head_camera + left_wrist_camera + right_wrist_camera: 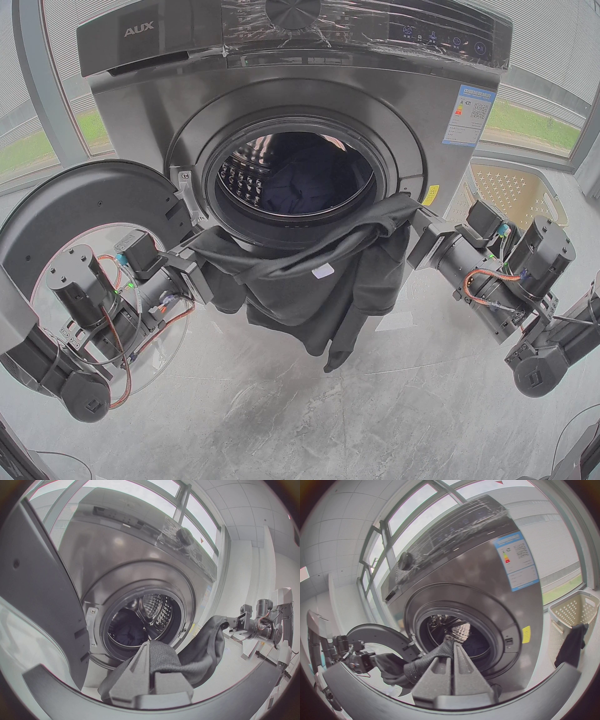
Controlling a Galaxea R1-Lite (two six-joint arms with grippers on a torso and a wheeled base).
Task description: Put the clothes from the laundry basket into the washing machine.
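I hold 1 black garment [312,275] stretched between my 2 claws in front of the washing machine [300,94]. My left claw [195,265] is clamped on one end, beside the open door [81,200]. My right claw [417,220] is clamped on the other end, just right of the drum opening [294,134]. The upper fold lies across the opening's lower rim and the rest sags below it, so I judge this piece is not yet inside. Dark clothes [300,181] lie in the drum, so part of the load is done. The laundry basket [575,608] stands to the machine's right with 1 dark piece [572,648] draped over its rim. That leaves this garment to push in, then at least 1 more to fetch.
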